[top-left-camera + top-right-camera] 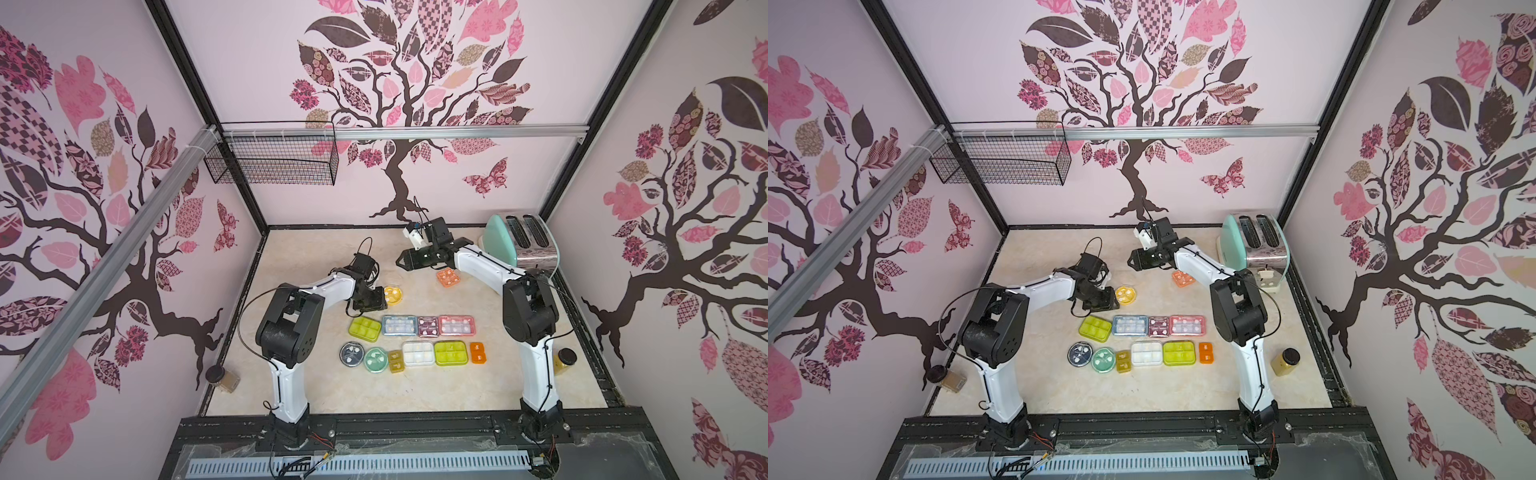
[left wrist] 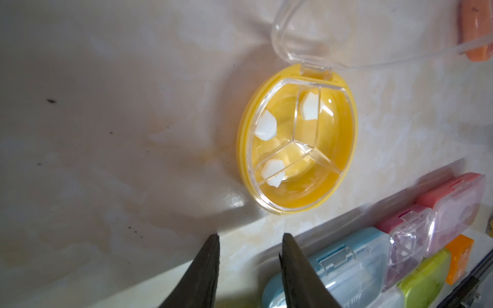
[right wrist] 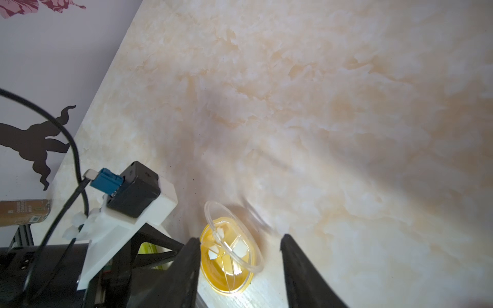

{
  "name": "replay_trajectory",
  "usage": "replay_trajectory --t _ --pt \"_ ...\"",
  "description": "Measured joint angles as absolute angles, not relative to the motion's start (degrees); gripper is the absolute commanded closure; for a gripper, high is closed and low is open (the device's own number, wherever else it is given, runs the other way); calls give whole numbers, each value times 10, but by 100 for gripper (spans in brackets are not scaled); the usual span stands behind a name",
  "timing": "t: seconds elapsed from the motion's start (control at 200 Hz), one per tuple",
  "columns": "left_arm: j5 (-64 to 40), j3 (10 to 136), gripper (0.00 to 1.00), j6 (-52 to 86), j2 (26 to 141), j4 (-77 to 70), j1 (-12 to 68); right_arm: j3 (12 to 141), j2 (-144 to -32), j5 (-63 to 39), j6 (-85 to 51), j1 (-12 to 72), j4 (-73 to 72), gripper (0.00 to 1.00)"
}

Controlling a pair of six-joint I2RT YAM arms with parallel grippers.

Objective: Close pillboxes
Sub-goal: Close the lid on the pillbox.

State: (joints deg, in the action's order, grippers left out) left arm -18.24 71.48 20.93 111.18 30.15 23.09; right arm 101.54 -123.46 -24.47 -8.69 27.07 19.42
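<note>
The tabletop is a cream, marble-patterned sheet with a few dark specks, boxed in by pale pink walls bearing a dark tree decal. A wire basket hangs on the back wall, and a mint toaster stands behind the right arm.

The left gripper is released, its dark fingers apart with bare tabletop between them. The round yellow pillbox lies just ahead of its tips, apart from them. Its clear lid is swung back on the hinge, and white pills sit in its three compartments. Beside this gripper run two rows of pillboxes; the nearest ones have their lids down.

The right gripper is likewise spread and grasps nothing. It hangs well above the tabletop, with the yellow pillbox far below between its fingers.

Only the top views show both rows whole, a peach pillbox under the right arm and a dark-lidded jar. In them the left gripper's fingertips are hidden by its own wrist. The left wrist view cuts off the lid's far edge and the rows. In the right wrist view a blurred streak beside the lid cannot be made out. Whether the peach pillbox is shut I cannot tell.
</note>
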Motion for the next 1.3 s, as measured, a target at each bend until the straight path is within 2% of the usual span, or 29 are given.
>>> replay_trajectory --t 0.09,0.22,0.73,1.301 --pt "-182 722 61 209 1118 301 231 1023 -1245 -255 -88 274 197 64" --pt "-182 728 63 209 1123 300 231 1023 -1254 -267 -91 278 206 70" --pt "-182 738 65 210 1132 294 231 1024 -1262 -297 -125 281 214 78" --pt "-181 738 65 213 1132 295 232 975 -1260 -328 -149 287 167 79"
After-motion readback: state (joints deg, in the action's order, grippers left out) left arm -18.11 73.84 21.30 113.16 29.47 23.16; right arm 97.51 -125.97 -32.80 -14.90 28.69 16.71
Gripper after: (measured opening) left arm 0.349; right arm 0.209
